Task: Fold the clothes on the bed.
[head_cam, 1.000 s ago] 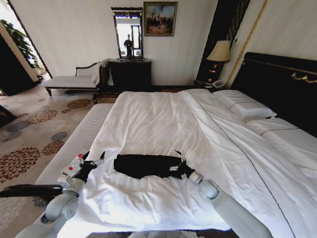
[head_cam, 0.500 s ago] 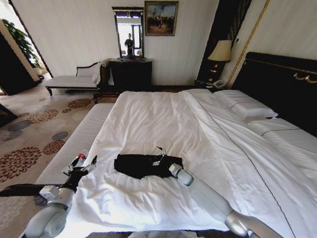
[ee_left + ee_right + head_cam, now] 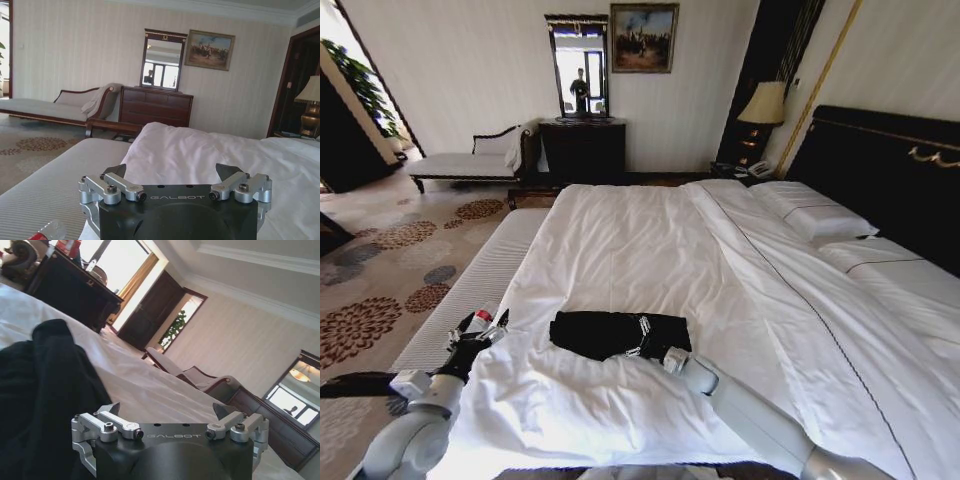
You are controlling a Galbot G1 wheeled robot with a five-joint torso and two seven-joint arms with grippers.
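**Finishing the fold without dragging the bundle**

White bedding covers the bed (image 3: 620,250), and the black T-shirt (image 3: 615,333) lies near its foot as a compact, oblong bundle, already doubled over. The right gripper (image 3: 642,337) is sweeping over the bundle's right part, its jaws spread and holding nothing in the right wrist view, with dark cloth just beside them. The left gripper (image 3: 480,330) hangs off the bed's left edge over the bench (image 3: 470,290), also spread and empty. To do this step well, I judge the right arm should lift clear straight upward so no finger snags the top layer, then press any raised corner flat rather than re-gripping, since the soft duvet (image 3: 740,300) gives little support.
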